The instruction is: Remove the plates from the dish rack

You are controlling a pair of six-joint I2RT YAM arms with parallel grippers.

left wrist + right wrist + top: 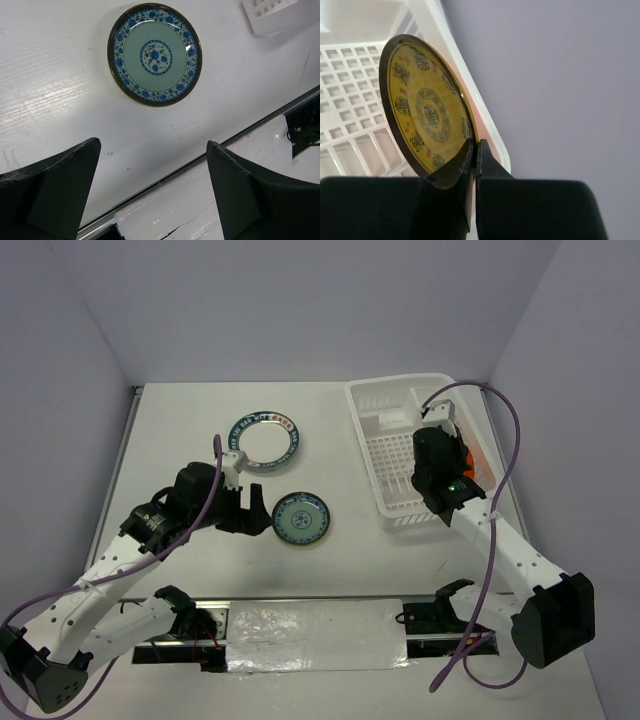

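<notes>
The left gripper (152,150) hangs wide open beside the blue-flowered round plate (155,54) lying on the white table (50,75). In the white slotted plastic dish rack (350,100) at the right, the right gripper (475,145) pinches the rim of the yellow patterned round plate (427,107). It should lift straight up, clearing the wall.

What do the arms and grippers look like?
The left arm and right arm are white with black joints, each trailing a purple cable. The left gripper and right gripper have matte black fingers. A green light shows on the right wrist.
</notes>
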